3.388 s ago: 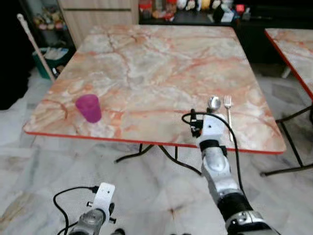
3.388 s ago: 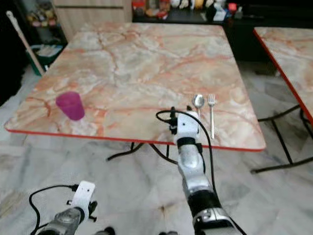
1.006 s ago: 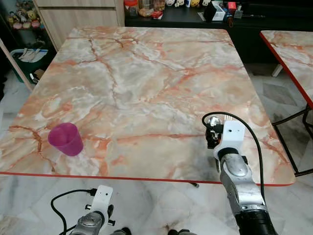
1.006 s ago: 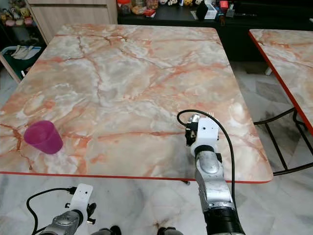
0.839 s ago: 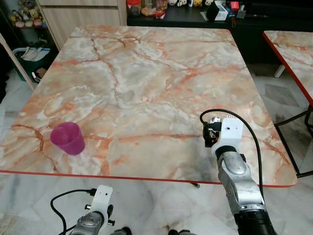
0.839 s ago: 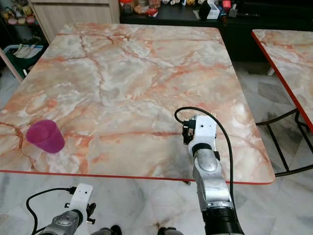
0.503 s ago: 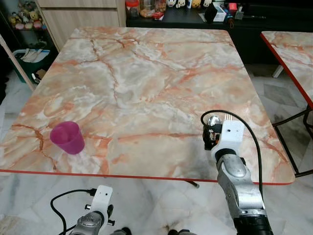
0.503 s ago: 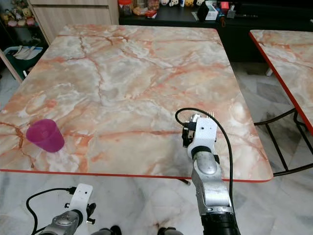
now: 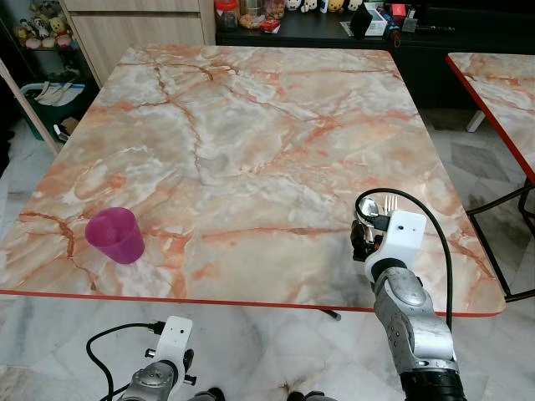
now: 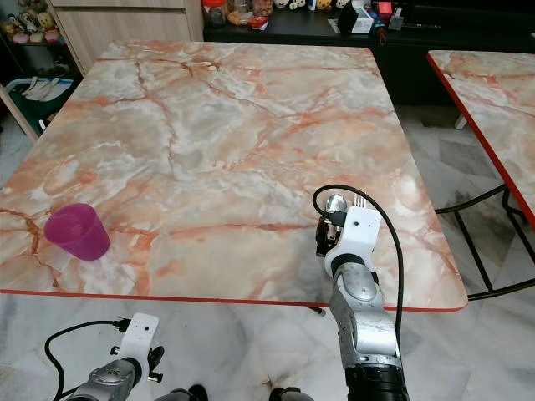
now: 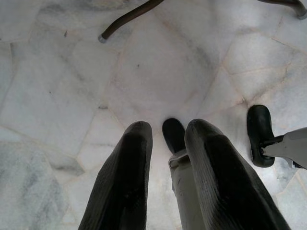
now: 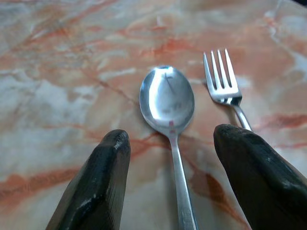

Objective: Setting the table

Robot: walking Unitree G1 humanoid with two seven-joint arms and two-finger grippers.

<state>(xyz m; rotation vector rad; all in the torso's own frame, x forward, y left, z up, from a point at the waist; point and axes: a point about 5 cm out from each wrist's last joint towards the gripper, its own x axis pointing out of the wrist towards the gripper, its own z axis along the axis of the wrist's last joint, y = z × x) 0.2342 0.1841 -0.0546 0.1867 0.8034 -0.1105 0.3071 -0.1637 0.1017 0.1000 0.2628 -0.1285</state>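
On the marble table [image 9: 251, 125], near its right front corner, a silver spoon [image 12: 168, 103] and a fork [image 12: 221, 79] lie side by side. My right gripper [image 12: 171, 136] hovers low over the spoon's handle, open, one finger on each side of it and the fork just outside. The white wrist housing [image 9: 401, 234] hides both handles in the head views; the spoon bowl [image 9: 365, 206] and fork tines [image 9: 389, 203] peek out beyond it. A purple cup [image 9: 114, 236] stands upright near the left front edge. My left gripper [image 11: 168, 129] hangs below the table, fingers slightly apart, holding nothing.
A second marble table [image 9: 501, 83] stands to the right, with metal legs [image 9: 518, 200] in the gap between. A dark cabinet [image 9: 435, 50] with small items runs along the back. A green bin [image 9: 42, 96] and a pole [image 9: 25, 100] are at the left. My feet [image 11: 261, 136] are on the floor tiles.
My right wrist has moved forward over the table and to the right, coming down low over the spoon's handle. The cup is unchanged; my left arm has shifted forward.
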